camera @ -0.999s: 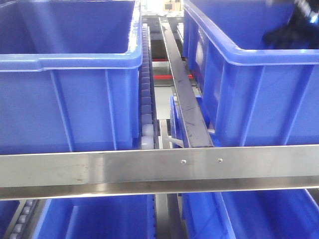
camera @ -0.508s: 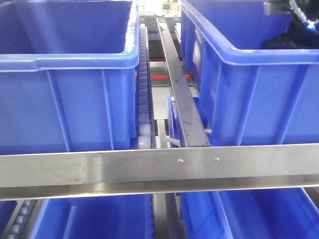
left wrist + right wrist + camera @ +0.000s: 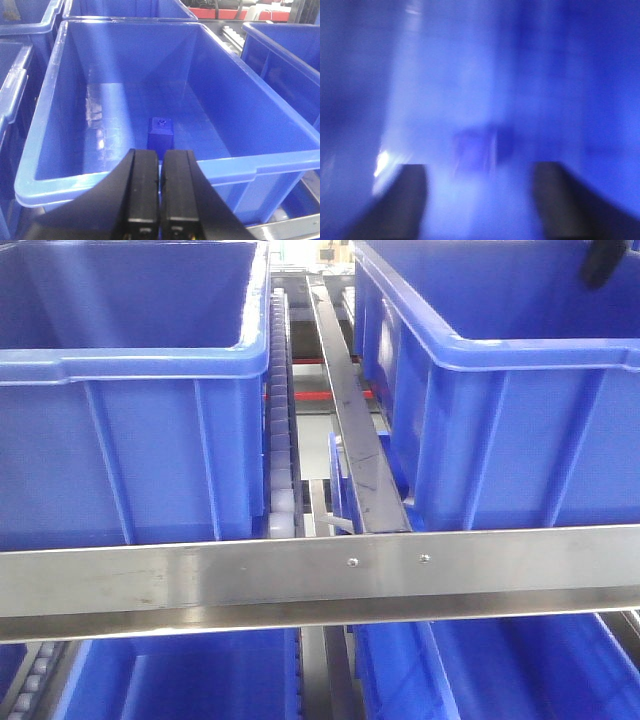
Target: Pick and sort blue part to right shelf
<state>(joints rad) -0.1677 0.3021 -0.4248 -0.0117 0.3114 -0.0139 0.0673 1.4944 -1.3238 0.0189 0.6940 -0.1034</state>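
Not yet sorted: blue part [image 3: 160, 131] lying loose on a blue bin's [image 3: 45, 130] floor beyond closed, empty left fingers [image 3: 143, 180]; right fingers [image 3: 410, 200] spread over a blurred blue block [image 3: 475, 150], nothing gripped.

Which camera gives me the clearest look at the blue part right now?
The left wrist view: the blue part stands sharp and upright on the bin floor, just beyond the shut left end effector. The right wrist view shows only a blurred blue block between open fingers. The front view shows no part, only bins, rail and a blurred dark gripper tip.
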